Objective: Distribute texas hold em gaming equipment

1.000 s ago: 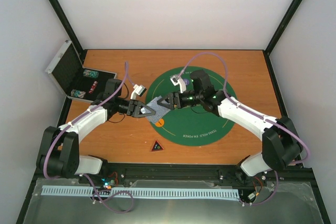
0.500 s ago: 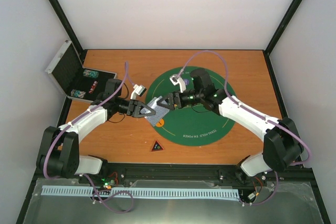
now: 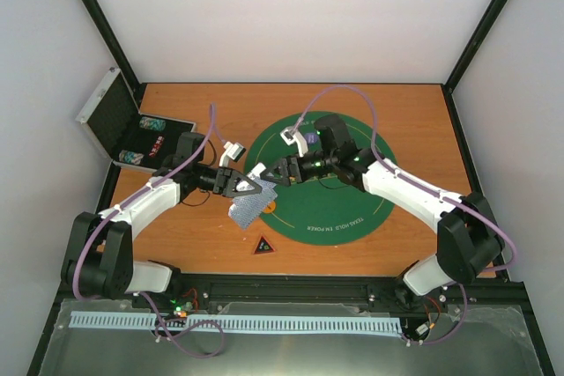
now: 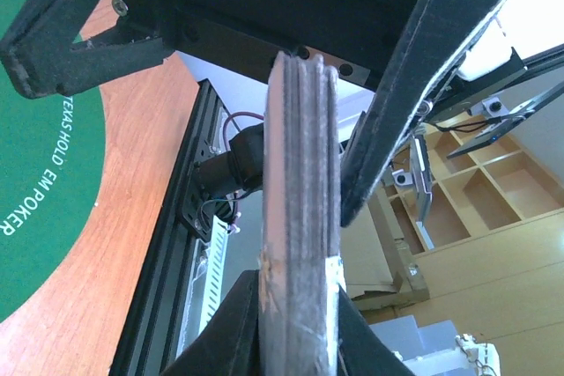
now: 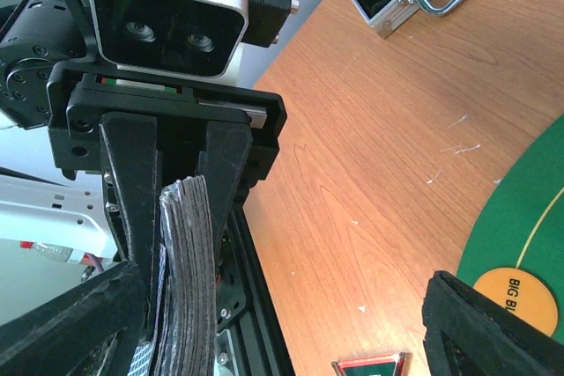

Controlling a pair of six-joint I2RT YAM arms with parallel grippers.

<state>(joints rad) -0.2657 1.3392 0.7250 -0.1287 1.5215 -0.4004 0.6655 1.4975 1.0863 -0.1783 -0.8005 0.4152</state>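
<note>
A stack of grey-blue-backed playing cards (image 3: pixel 248 210) hangs at the left edge of the green mat (image 3: pixel 335 209). My left gripper (image 3: pixel 245 188) is shut on it. In the left wrist view the stack (image 4: pixel 300 200) is seen edge-on, clamped at its base between my left gripper (image 4: pixel 300 301) fingers. My right gripper (image 3: pixel 271 175) is open, its fingers (image 4: pixel 410 85) spread wide on either side of the stack's far end. The right wrist view shows the stack (image 5: pixel 185 279) at the far left of my right gripper (image 5: pixel 273 332). A dark red-edged triangle (image 3: pixel 262 246) lies on the wood nearby.
The open silver case (image 3: pixel 119 121) with chips inside sits at the table's back left corner. An orange "BIG B" disc (image 5: pixel 520 301) lies on the mat. The two arms meet nose to nose over the mat's left edge. The triangle (image 5: pixel 370 365) lies below the right gripper.
My left gripper has closed fully on the cards, and the stack has swung down toward the near edge. My right gripper has opened wider and let the cards go.
</note>
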